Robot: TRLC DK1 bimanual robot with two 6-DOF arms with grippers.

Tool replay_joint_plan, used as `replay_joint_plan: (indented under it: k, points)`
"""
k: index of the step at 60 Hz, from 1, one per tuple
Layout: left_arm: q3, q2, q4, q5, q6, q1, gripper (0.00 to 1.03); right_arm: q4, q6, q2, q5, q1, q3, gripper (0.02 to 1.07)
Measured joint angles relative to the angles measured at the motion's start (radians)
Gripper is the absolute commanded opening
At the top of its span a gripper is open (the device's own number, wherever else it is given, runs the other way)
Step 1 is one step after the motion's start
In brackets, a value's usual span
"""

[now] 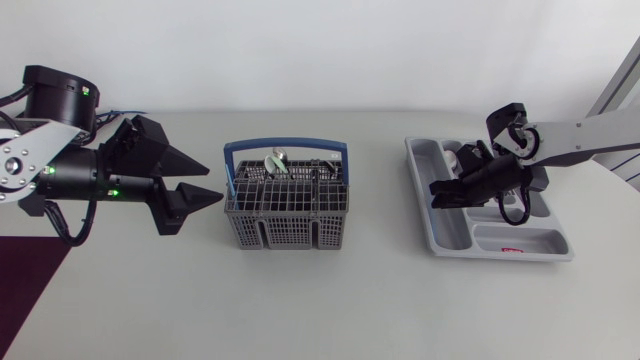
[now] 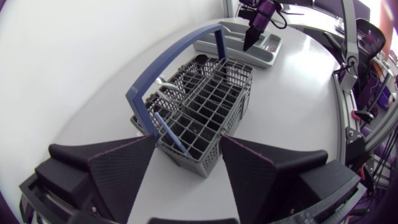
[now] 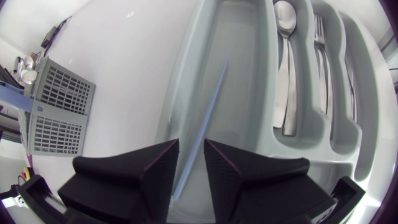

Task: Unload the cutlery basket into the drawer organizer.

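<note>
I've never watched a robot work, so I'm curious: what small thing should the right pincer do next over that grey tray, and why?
Probably lift away. The right pincer has let go of a thin blue stick that lies lengthwise in a long compartment of the drawer organizer, beside the one holding the spoon.

The pale tabletop (image 1: 330,300) carries a grey cutlery basket (image 1: 288,232) (blue handle (image 1: 285,146)) at the frame's centre. A grey drawer organizer (image 1: 500,254) lies right of it, well apart.
</note>
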Motion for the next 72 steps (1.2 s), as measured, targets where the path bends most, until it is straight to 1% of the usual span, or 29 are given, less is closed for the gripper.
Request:
replay_joint_plan:
  k: [2,6,15,21,22,25,31,38,44,47,55,58,59,62,63,64,65,66,72]
  points:
    - [-0.010,0.000,0.029,0.000,0.001,0.000,0.85,0.006,0.000,-0.003,0.001,0.000,0.000,0.78]
    - [-0.027,0.000,0.076,0.000,0.001,0.000,0.85,0.020,0.000,-0.027,0.005,0.002,-0.009,0.83]
    - [-0.037,0.031,0.134,0.000,-0.004,0.000,0.85,0.031,-0.001,-0.160,0.011,0.023,-0.066,0.83]
    - [-0.037,0.066,0.151,0.024,-0.015,0.001,0.84,0.036,-0.001,-0.223,0.010,0.040,-0.084,0.83]
    - [-0.037,0.077,0.151,0.028,-0.022,0.002,0.83,0.038,-0.001,-0.231,0.010,0.042,-0.087,0.83]
    - [-0.035,0.100,0.152,0.049,-0.034,0.011,0.73,0.039,-0.001,-0.249,0.010,0.048,-0.096,0.83]
    - [-0.022,0.145,0.152,0.088,-0.058,0.040,0.62,0.039,-0.001,-0.275,0.011,0.060,-0.116,0.83]
    - [0.016,0.197,0.156,0.130,-0.087,0.066,0.61,0.039,-0.001,-0.291,0.010,0.079,-0.139,0.83]
    - [0.032,0.223,0.159,0.152,-0.104,0.067,0.60,0.039,-0.001,-0.300,0.010,0.093,-0.144,0.83]
    - [0.038,0.233,0.159,0.155,-0.113,0.067,0.58,0.039,-0.001,-0.304,0.010,0.100,-0.144,0.83]
    - [0.048,0.251,0.159,0.161,-0.121,0.066,0.58,0.039,0.000,-0.320,0.010,0.109,-0.144,0.83]
    - [0.051,0.254,0.160,0.176,-0.129,0.066,0.53,0.039,-0.001,-0.326,0.011,0.115,-0.144,0.83]
    - [0.053,0.255,0.159,0.179,-0.132,0.066,0.50,0.039,0.000,-0.327,0.011,0.116,-0.144,0.83]
    - [0.059,0.262,0.162,0.182,-0.139,0.065,0.44,0.039,-0.001,-0.330,0.012,0.122,-0.144,0.83]
    - [0.062,0.266,0.163,0.185,-0.140,0.064,0.43,0.039,-0.001,-0.330,0.015,0.125,-0.144,0.83]
    - [0.063,0.269,0.164,0.186,-0.141,0.064,0.39,0.039,0.000,-0.330,0.016,0.126,-0.144,0.83]
    - [0.066,0.272,0.165,0.186,-0.143,0.064,0.39,0.039,0.000,-0.330,0.018,0.126,-0.144,0.83]
    - [0.068,0.275,0.166,0.188,-0.143,0.064,0.35,0.039,0.000,-0.330,0.018,0.126,-0.144,0.83]
    - [0.072,0.285,0.168,0.196,-0.151,0.062,0.23,0.039,0.000,-0.330,0.025,0.126,-0.144,0.83]
